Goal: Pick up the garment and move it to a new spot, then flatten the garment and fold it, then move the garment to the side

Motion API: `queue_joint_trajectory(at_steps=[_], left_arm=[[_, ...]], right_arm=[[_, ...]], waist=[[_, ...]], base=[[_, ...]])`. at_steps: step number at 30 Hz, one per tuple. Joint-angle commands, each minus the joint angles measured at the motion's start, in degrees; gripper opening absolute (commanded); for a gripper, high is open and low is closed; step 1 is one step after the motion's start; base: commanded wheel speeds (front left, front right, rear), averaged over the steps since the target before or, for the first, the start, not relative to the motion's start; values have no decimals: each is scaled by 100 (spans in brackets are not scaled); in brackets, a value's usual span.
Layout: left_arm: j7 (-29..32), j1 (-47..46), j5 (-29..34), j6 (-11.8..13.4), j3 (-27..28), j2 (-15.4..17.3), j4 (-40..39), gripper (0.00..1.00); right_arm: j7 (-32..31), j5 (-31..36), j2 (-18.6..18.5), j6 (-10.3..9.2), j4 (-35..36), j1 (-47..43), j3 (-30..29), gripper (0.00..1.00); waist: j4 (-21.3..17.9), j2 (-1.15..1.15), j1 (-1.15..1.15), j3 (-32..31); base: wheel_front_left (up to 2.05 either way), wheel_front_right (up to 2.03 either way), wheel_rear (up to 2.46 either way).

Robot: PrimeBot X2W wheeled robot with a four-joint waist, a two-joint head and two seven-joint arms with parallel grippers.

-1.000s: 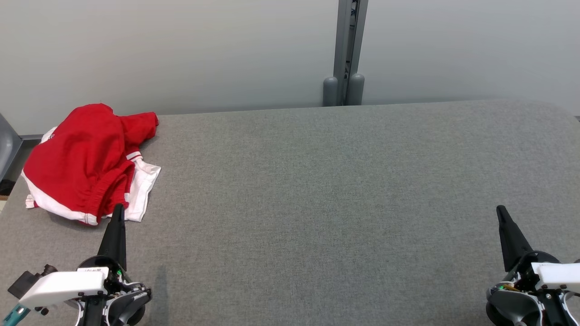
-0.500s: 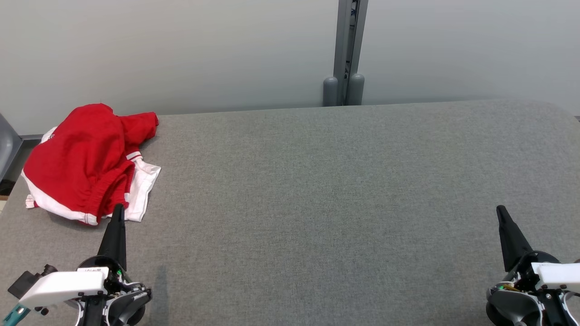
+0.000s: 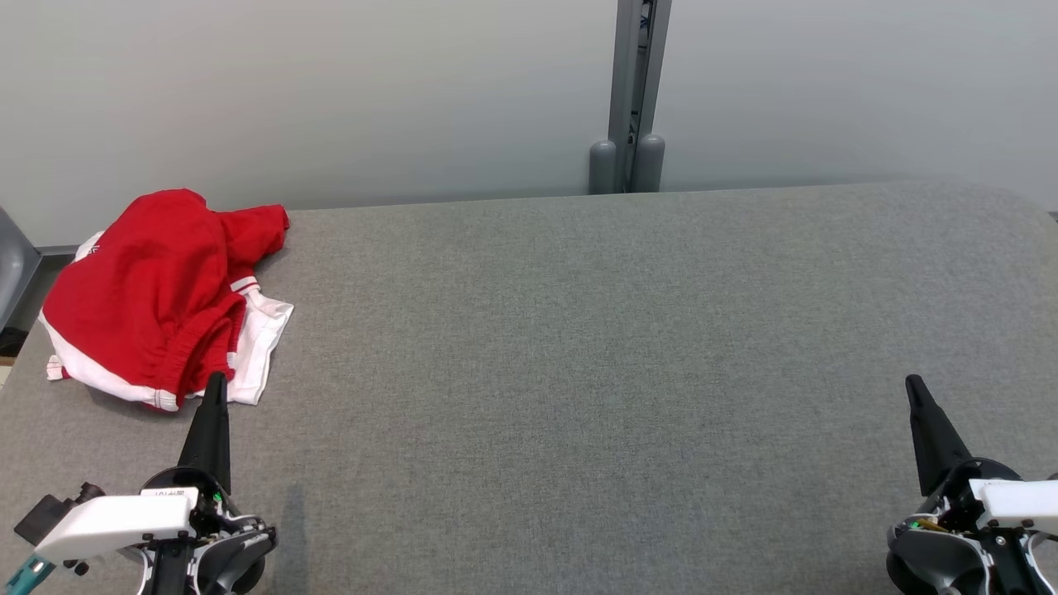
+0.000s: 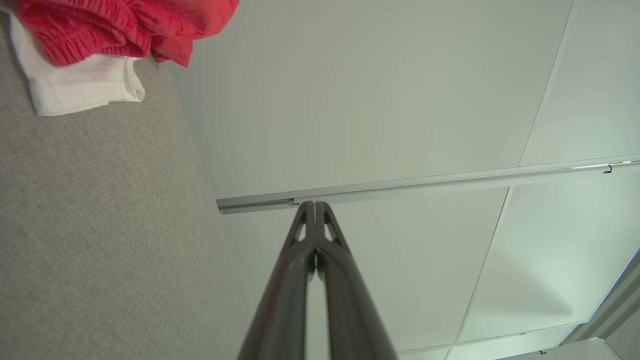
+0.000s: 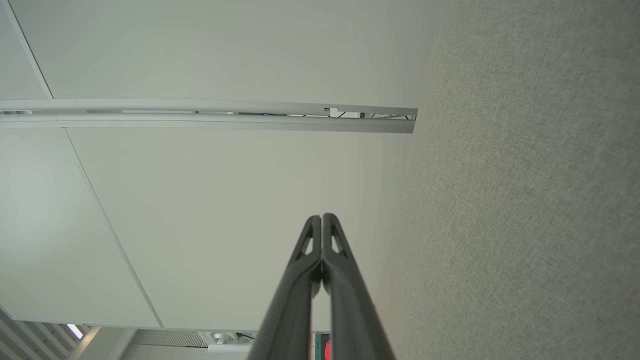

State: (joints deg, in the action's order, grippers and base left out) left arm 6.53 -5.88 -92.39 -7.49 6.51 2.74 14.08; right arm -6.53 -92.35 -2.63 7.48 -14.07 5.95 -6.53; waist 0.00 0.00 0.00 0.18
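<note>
- My left gripper (image 3: pixel 216 382) and right gripper (image 3: pixel 912 383) both have jaws pressed fully together, holding nothing.
- The garment (image 3: pixel 157 289) lies crumpled at the counter's (image 3: pixel 579 372) far left corner, just beyond my left gripper.
- I reckon grabbing a single loose layer could drag the heap off that nearby edge.

garment (image 4: pixel 125 25) cut off by left wrist view's top edge, right end effector (image 3: pixel 912 383) cropped at its base
</note>
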Motion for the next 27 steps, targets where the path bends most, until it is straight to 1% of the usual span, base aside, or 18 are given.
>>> queue_joint_trajectory(at_steps=[1, 27], left_arm=[[15, -71, -5, -19, 20, 29, -18, 0], [15, -71, -5, -19, 20, 29, -18, 0]], right_arm=[[-15, -14, -52, 2, 17, 53, -4, 0], [-15, -14, -51, 3, 17, 53, -4, 0]], waist=[[0, 0, 0, 0], [0, 0, 0, 0]], base=[[0, 0, 0], [0, 0, 0]])
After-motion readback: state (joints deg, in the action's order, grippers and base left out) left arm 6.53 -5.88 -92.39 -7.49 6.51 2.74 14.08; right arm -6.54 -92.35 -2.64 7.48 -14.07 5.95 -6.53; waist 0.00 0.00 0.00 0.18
